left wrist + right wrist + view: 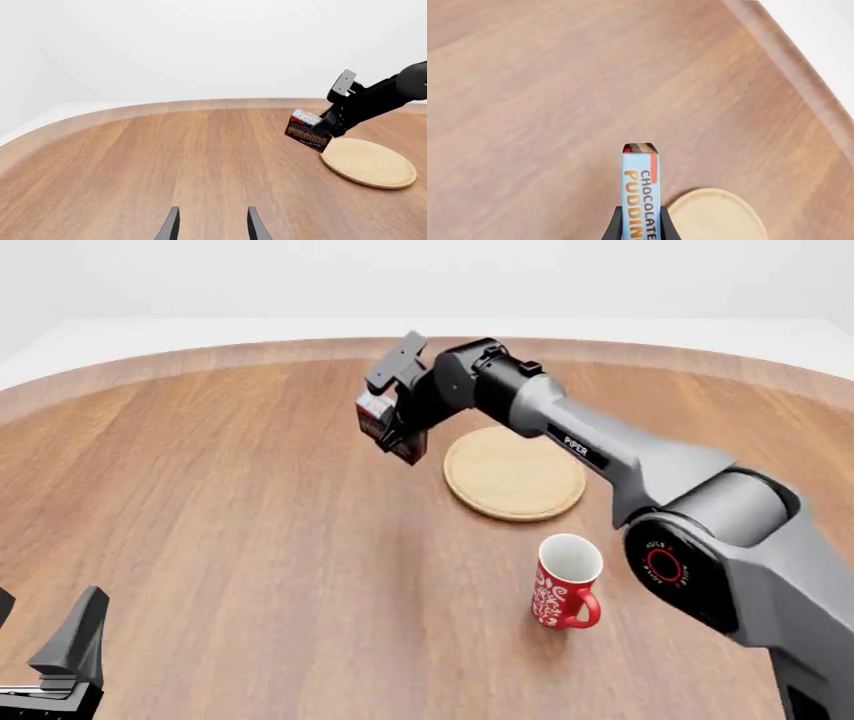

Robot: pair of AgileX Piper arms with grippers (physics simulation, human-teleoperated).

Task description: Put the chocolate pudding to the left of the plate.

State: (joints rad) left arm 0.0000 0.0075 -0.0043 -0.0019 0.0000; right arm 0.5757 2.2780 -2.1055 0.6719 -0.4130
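Observation:
My right gripper [395,428] is shut on the chocolate pudding [379,412], a dark brown carton with a light blue top band. It holds the carton tilted and low over the table, just beyond the left rim of the light-wood plate [515,476]. The left wrist view shows the carton [307,131] beside the plate [369,162]. In the right wrist view the carton [640,190] sits between the fingers [616,227], with the plate [714,217] next to it. I cannot tell whether the carton touches the table. My left gripper [43,635] is open and empty at the near left, and it also shows in the left wrist view [213,225].
A red patterned mug [566,586] stands upright in front of the plate, nearer to me. The right arm [601,455] stretches across above the plate. The curved far edge of the wooden table [267,348] runs behind the carton.

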